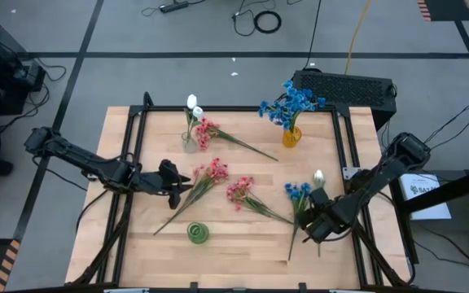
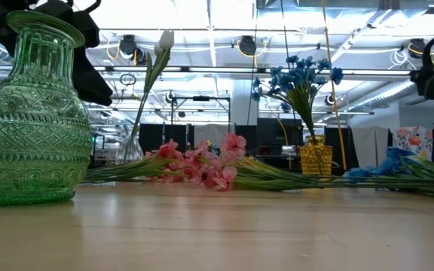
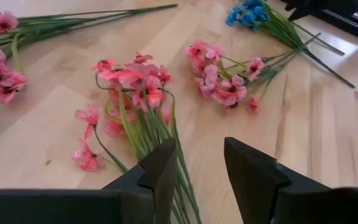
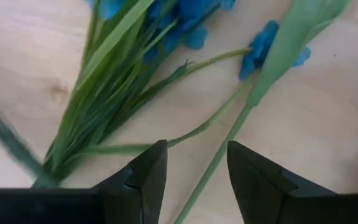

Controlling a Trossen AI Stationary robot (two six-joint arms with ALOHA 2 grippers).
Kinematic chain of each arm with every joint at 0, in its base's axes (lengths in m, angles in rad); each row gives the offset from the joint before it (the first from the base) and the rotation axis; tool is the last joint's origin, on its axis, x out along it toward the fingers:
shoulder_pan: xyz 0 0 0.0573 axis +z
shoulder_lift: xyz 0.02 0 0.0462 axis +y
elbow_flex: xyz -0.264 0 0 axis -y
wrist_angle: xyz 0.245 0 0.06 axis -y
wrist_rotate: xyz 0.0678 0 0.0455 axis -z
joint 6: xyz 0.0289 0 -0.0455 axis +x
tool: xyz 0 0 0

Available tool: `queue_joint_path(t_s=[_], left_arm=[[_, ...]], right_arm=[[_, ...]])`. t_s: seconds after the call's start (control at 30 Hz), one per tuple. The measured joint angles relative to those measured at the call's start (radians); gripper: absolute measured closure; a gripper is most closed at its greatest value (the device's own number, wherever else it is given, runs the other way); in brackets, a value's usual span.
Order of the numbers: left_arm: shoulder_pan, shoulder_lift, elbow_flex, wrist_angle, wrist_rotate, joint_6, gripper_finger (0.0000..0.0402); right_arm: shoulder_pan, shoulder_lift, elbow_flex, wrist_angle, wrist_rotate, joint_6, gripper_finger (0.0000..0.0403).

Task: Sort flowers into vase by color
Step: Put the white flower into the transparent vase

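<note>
Both arms work over a wooden bench (image 1: 243, 236) strewn with artificial flowers; the left end effector (image 1: 177, 181), fingers apart, hovers well above the stems of a pink sprig (image 1: 210, 175) lying near the bench's middle, the stems running between its two fingers (image 3: 160, 174) in the left wrist view; a second pink sprig (image 1: 243, 194) lies just beside it toward the right edge, and a third pink sprig (image 1: 214, 134) rests against a clear vase (image 1: 190, 142) holding white blossoms (image 1: 194, 106) near the far edge; a yellow vase (image 1: 291, 137) toward the far right corner already carries a bunch of blue flowers (image 1: 291, 102); the right end effector (image 1: 316, 221), fingers spread, hovers near the right edge over a loose blue sprig (image 1: 298, 194) and a white-budded stem (image 1: 318, 177); an empty green glass vase (image 1: 198, 233) stands upright near the front edge.
</note>
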Motion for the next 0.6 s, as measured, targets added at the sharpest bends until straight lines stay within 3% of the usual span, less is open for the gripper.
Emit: queue_joint_path(t_s=[0.3, 0.6], left_arm=[[0.0, 0.0, 0.0, 0.001, -0.055, 0.001, 0.0261], [-0.001, 0.0, 0.0, 0.019, -0.055, -0.001, 0.0261]], right_arm=[[0.07, 0.022, 0.014, -0.107, -0.04, 0.135, 0.0243], [0.08, 0.076, 0.008, -0.051, 0.012, 0.141, 0.0243]])
